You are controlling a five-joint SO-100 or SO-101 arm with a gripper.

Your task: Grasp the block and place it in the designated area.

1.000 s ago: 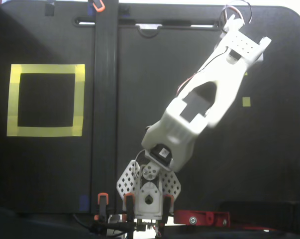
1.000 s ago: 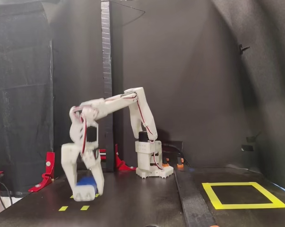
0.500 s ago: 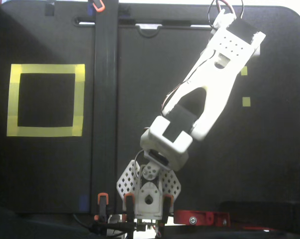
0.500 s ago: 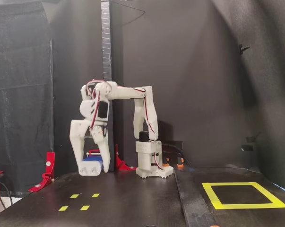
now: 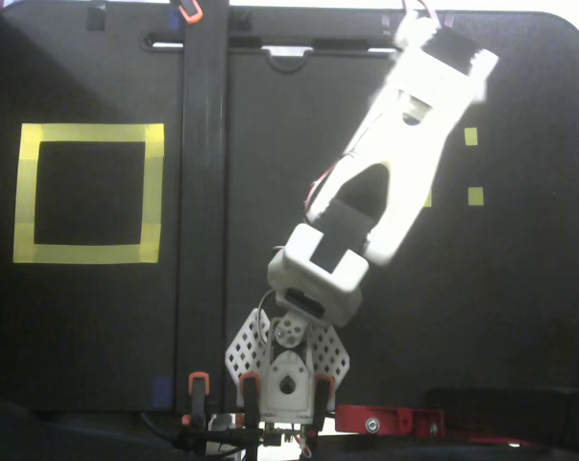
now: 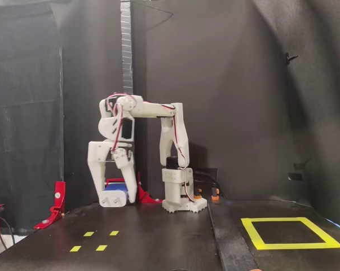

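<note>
Black bench (image 5: 97, 327) carries everything; a dark rail (image 5: 203, 211) runs across it, seen vertical in the top-down fixed view, between the arm's side and the area. White arm (image 5: 395, 173) is bolted at the near bench edge in that view, base (image 6: 178, 195) flanked by orange clamps, and it reaches up and right toward the far edge. In the side-on fixed view the upper link stands up from the base, the forearm runs level to the left, and the wrist points down. The area (image 5: 87, 192), a yellow tape frame around black, lies left of the rail in the top-down view and at lower right in the side view (image 6: 288, 232), well apart from the arm's tip. Gripper (image 6: 114, 199) hangs fingers down, clear above the bench, pinching the block (image 6: 116, 188), whose blue shows between the white fingers; in the top-down view the arm hides it. Small yellow tape squares (image 6: 94, 240) lie on the bench below and in front of the gripper.
</note>
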